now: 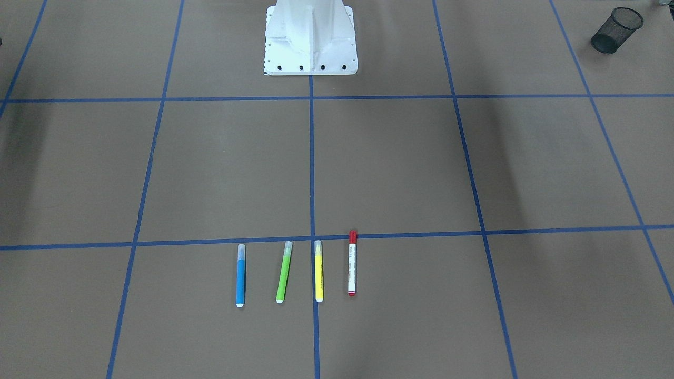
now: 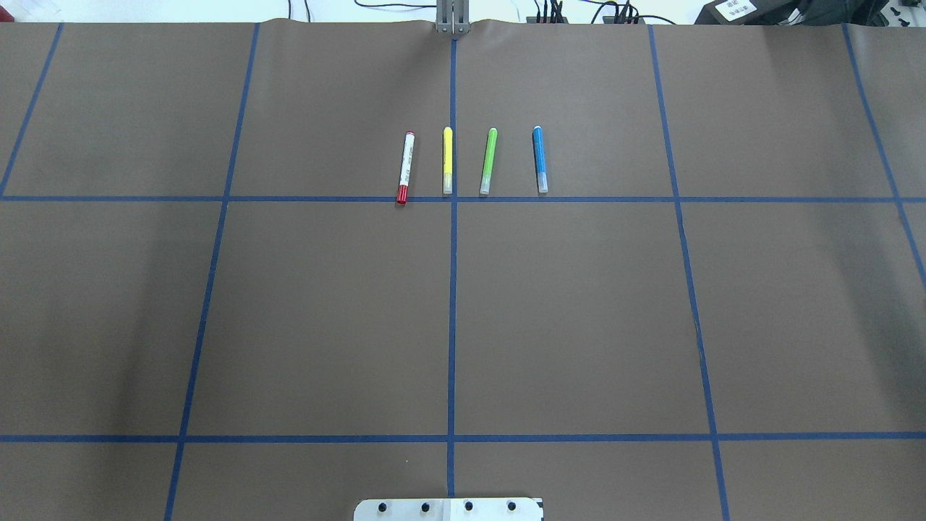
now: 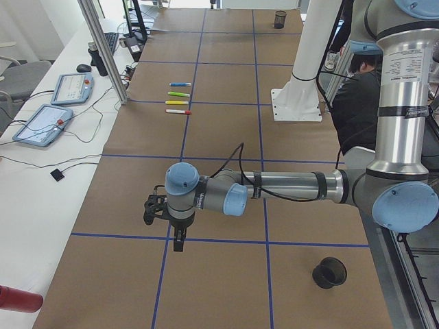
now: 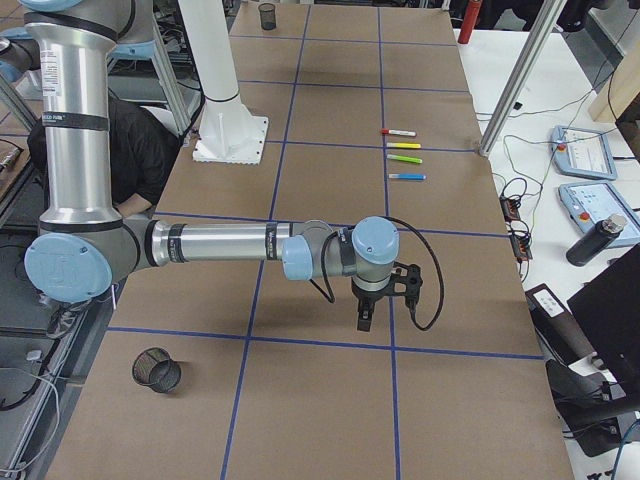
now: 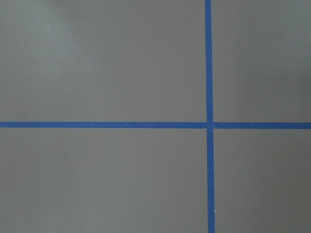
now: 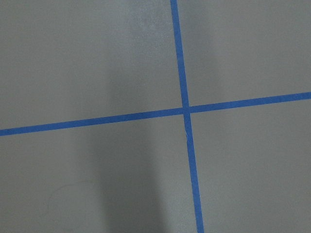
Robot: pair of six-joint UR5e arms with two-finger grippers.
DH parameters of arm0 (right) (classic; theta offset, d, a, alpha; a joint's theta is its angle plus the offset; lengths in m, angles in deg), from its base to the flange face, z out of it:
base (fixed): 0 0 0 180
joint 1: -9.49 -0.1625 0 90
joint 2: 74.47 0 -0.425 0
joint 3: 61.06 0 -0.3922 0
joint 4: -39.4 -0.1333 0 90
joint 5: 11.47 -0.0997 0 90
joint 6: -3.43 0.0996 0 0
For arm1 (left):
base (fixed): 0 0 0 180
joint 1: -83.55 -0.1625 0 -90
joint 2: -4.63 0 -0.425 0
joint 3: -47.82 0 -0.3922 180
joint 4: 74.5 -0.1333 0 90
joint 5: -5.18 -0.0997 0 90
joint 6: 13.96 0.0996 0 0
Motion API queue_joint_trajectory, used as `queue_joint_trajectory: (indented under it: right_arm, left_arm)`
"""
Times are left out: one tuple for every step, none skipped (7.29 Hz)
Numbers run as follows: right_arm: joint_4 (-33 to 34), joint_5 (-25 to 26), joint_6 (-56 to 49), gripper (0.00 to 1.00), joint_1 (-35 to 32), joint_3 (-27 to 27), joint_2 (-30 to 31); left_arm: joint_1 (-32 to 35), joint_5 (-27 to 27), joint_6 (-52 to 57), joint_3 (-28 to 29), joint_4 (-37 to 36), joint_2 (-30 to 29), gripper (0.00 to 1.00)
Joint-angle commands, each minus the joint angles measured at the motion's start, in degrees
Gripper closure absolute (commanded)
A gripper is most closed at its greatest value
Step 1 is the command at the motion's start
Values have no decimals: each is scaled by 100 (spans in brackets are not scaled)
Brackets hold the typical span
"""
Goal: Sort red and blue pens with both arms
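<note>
Red pen (image 1: 352,264) lies just beside the yellow marker (image 1: 318,271), blue pen (image 1: 240,275) near the green marker (image 1: 284,272). My left tool (image 3: 178,244) or right tool (image 4: 364,322) could snag a neighbour. I cannot tell whether either is spread.

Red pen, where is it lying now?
In the overhead view, the red pen lies at the row's left end, beside the yellow marker, its cap on the tape line.

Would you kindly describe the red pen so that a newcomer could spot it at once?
On the brown table with its blue tape grid, four pens lie in a row across from the white pedestal. The red pen is the end one, beside the yellow pen. It alone has a white barrel, and its red cap rests on a tape line.
</note>
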State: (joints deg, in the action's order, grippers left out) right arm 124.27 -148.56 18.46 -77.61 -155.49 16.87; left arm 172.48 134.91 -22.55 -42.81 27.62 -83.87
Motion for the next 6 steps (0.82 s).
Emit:
queue_joint_trajectory:
  right_arm:
    - [-5, -2, 0, 0, 0, -22, 24]
    - [-5, -2, 0, 0, 0, -23, 32]
    - [-5, -2, 0, 0, 0, -23, 24]
    - [-5, -2, 0, 0, 0, -23, 24]
    - [-5, -2, 9, 0, 0, -23, 6]
    - [-5, -2, 9, 0, 0, -14, -11]
  left_arm:
    - [2, 0, -3, -7, -25, 0, 0]
    - [2, 0, -3, 1, -25, 0, 0]
    - [2, -9, -3, 1, -34, 0, 0]
    - [2, -9, -3, -7, -34, 0, 0]
    - [-7, -9, -3, 1, -34, 0, 0]
    - [-7, -9, -3, 1, -34, -9, 0]
